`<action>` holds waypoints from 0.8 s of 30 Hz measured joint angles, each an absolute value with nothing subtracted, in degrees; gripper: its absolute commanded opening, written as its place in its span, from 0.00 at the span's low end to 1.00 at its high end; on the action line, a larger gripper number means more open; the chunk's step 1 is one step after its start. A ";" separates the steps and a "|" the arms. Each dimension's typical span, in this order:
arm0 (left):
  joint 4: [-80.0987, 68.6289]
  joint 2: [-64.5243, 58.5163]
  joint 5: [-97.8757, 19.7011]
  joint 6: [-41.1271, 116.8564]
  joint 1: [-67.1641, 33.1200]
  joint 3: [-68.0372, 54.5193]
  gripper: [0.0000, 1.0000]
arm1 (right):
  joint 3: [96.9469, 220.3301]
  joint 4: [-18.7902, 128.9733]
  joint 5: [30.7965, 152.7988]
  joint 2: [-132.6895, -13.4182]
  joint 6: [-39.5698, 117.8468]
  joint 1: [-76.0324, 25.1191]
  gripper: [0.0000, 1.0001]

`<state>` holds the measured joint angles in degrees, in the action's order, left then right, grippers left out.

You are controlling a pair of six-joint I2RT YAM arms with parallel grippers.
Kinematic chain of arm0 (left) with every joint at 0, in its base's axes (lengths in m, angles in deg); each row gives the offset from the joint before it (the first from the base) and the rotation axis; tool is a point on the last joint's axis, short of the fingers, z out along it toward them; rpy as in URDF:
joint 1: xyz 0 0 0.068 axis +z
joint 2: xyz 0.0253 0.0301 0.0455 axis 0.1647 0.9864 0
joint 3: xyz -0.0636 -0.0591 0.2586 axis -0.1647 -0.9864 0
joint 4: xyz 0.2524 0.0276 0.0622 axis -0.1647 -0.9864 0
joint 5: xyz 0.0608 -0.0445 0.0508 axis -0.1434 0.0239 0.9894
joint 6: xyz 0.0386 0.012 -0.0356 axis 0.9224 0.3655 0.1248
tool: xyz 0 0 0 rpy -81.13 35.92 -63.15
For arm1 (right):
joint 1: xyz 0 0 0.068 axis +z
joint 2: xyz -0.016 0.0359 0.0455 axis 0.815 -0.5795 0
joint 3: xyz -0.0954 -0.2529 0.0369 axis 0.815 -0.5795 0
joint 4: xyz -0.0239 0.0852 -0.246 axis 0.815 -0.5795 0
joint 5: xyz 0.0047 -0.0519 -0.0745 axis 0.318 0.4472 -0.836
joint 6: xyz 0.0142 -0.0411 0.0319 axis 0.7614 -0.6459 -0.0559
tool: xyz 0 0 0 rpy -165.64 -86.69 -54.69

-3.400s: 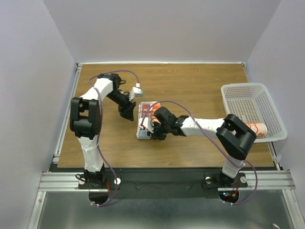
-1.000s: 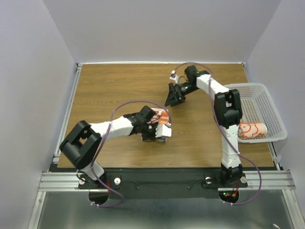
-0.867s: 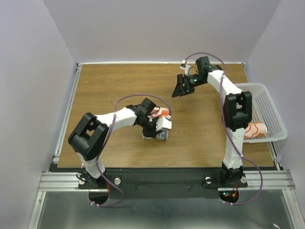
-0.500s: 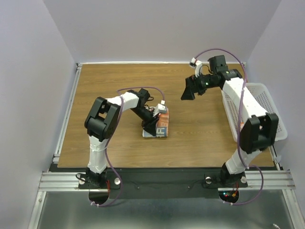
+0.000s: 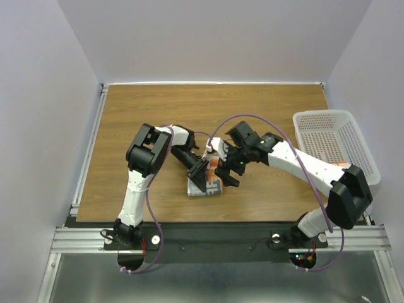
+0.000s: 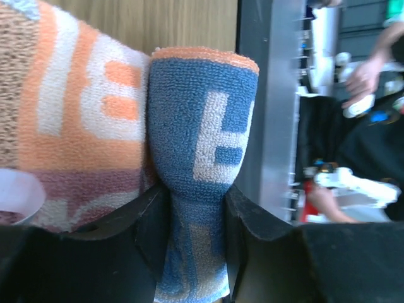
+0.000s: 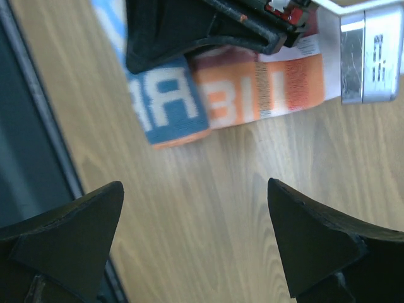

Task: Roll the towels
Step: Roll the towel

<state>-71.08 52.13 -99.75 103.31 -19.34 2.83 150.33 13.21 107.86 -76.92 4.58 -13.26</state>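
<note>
My left hand (image 6: 192, 211) is clamped on a fold of the towel (image 6: 203, 107). The blue terry with its white lettering bulges out above my two fingers (image 6: 146, 222) and narrows to a waist where they squeeze it from either side. Just beside that fold, touching it, sits the orange and white striped part of the same cloth. From above, the bundle lies on the wooden table (image 5: 145, 113) around the middle and a little toward the near edge, bunched into a short thick packet and not a clean roll. My left arm reaches down onto it from the far left side. My right hand (image 7: 193, 189) hangs just to the right of the packet with its fingers wide apart. Nothing sits between them and only bare wood lies beneath. Its camera looks at the blue and orange end of the cloth and at my other hand's black fingers lying over it. A white basket (image 5: 315, 117) stands at the right edge of the table, well apart from all this. A second towel (image 5: 339, 166) shows as a bit of orange and white at the basket's near corner, mostly hidden behind my right forearm.
</note>
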 measured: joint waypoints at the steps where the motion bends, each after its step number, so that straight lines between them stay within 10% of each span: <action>1: -71.87 52.52 -99.80 102.94 -19.41 2.72 0.49 | 149.64 13.86 106.77 -77.16 4.25 -12.24 1.00; 20: -78.29 56.76 -99.77 100.14 -19.49 6.02 0.49 | 139.14 33.91 95.58 -83.63 3.44 2.26 0.97; 23: -78.95 56.92 -99.64 100.84 -19.54 6.41 0.51 | 136.00 35.46 95.03 -84.24 2.48 2.58 0.75; 24: -79.15 56.92 -99.64 101.06 -19.54 6.46 0.52 | 135.21 36.35 94.77 -84.59 2.46 2.76 0.49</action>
<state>-79.15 56.92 -99.64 101.06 -19.54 6.46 135.21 36.35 94.77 -84.59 2.46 2.76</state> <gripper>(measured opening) 0.496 0.856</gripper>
